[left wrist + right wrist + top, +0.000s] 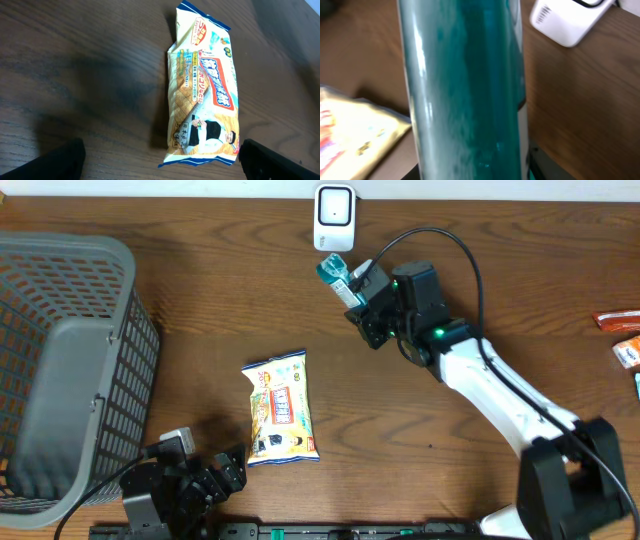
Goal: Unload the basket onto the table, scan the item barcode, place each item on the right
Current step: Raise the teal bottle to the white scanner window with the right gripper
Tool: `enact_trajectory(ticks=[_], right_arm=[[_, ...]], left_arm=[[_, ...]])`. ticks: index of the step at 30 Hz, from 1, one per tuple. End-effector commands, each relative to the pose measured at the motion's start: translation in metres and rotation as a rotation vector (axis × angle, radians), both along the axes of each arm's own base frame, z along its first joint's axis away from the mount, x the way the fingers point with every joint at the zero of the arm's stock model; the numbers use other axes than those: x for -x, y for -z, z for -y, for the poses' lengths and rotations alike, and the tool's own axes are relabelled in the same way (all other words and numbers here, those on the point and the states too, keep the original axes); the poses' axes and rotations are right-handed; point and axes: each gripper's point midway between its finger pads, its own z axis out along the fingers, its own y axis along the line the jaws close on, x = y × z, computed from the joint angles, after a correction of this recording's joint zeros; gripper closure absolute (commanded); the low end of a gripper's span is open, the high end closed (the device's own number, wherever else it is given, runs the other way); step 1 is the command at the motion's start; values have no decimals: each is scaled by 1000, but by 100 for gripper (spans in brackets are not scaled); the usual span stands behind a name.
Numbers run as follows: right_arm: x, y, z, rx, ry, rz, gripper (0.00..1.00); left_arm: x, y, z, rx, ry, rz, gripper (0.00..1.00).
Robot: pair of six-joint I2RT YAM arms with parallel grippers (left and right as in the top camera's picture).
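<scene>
Teal tube, axis: Your overhead view shows the teal tube (336, 275) lying on a slant. Its long axis runs from the jaws up and to the left, and the free teal end faces the white scanner (333, 217). In your right wrist view the teal tube (465, 90) stands as a near-upright column from top to bottom of the frame.
Teal tube, place: It is held off the table (200, 300), just below the scanner and near it. You cannot tell from these views whether the two touch.
Right gripper: Your right gripper (354, 290) has its fingers drawn in narrow and clamped on the tube's lower end.
Edges: The scanner sits at the far edge of the table. The grey basket (140, 370) fills the left side. Small packets (618, 321) lie at the right edge.
Open room: You have bare wood to the left of the tube, between it and the basket, and more between the tube and the snack packet (282, 408) below it.
Tube's look: It is glossy, see-through teal with bright streaks of glare. A pale band shows low on one side. No barcode can be made out, and the close view is blurred.
Left gripper: Your left gripper (228, 470) rests at the near edge with its fingers spread wide, holding nothing.
Snack packet: It lies flat just beyond those fingers. The left wrist view shows the snack packet (205, 90) lengthwise, print side up.
</scene>
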Motion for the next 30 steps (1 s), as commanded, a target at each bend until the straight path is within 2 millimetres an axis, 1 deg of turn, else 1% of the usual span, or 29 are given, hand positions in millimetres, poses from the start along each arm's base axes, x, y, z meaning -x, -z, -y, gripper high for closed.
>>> enact_trajectory(ticks=[1,2,4,6,12,13,17,20,22,30], right_arm=[[-42,-22,-2,30,62,108,98],[-48,-22,-3,38,61,117,98],[-70,-22,-5,68,75,147,98],[-102,-20,-4,129,119,190,99],[-168,-23,0,280,200,320,98],[-184,-25,0,317,212,357,98],[-216,-26,1,354,257,417,97],[-231,-30,-1,335,273,450,96],[-237,-32,-2,338,270,472,97],[-239,-31,-2,398,229,496,98]], left_arm=[[7,8,2,3,15,-36,2],[7,8,2,3,15,-36,2],[7,8,2,3,15,-36,1],[7,8,2,3,15,-36,1],[7,8,2,3,15,-36,2],[7,8,2,3,15,-36,2],[7,8,2,3,15,-36,2],[7,8,2,3,15,-36,2],[7,8,2,3,15,-36,1],[7,8,2,3,15,-36,2]])
